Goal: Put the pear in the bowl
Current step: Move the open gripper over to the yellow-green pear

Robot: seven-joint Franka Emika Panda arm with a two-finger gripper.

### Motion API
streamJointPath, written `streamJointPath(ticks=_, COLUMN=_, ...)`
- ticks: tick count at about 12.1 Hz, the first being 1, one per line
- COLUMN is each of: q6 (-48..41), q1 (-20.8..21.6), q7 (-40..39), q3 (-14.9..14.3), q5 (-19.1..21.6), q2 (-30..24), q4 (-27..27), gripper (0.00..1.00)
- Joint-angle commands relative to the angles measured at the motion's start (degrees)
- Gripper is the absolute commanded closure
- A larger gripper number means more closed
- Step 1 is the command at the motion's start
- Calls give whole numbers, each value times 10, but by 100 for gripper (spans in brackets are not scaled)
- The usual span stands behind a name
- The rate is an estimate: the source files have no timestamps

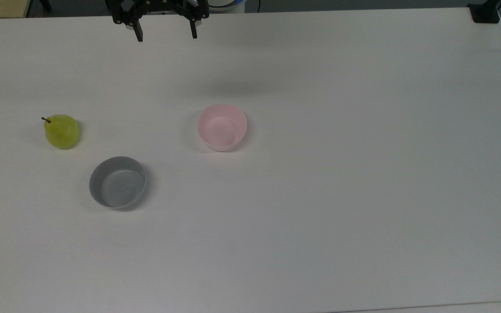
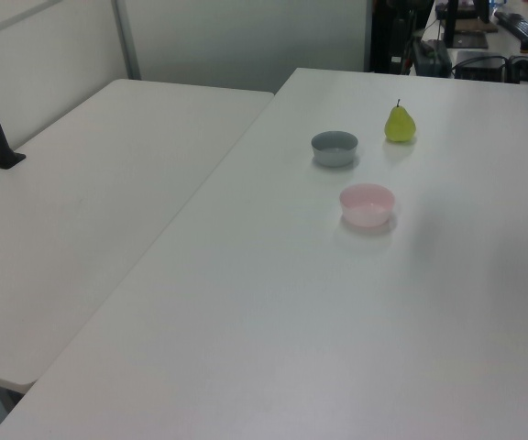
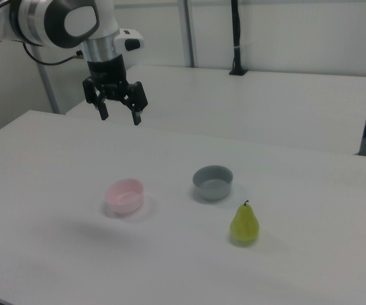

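Nearest, pear (image 3: 244, 223): upright on the white table (image 3: 310, 210), stem up, at the right view's lower right, apart from both bowls.
Grey bowl (image 3: 212, 182): just behind the pear, empty.
Pink bowl (image 3: 125, 195): to the right view's left of the grey one, empty.
Gripper (image 3: 118, 116): above the table beyond the pink bowl, fingers spread wide, carrying nothing.

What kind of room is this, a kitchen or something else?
Most likely a robotics lab or office workspace, not a kitchen. A white robot arm with a black two-finger tool hangs open above a plain white table, black camera posts are clamped to the tables, and cluttered desks stand behind.
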Motion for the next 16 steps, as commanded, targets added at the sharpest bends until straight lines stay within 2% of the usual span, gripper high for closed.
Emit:
streamJointPath(ticks=1, q6=4, q1=2, q7=-9, q3=0, q5=-5, q2=-10, q4=-9, gripper=0)
streamJointPath(ticks=12, q6=2, q1=-5, q7=-26, q3=-1, q5=-10, q2=-11, q4=-8, gripper=0)
streamJointPath(ticks=13, q6=-2, q1=-6, q7=-66, q3=-1, q5=-19, q2=-11, q4=-8, gripper=0)
streamJointPath(ticks=16, q6=-34, q1=-48, q7=-220, q3=0, q5=-20, q2=-9, q4=4, gripper=0)
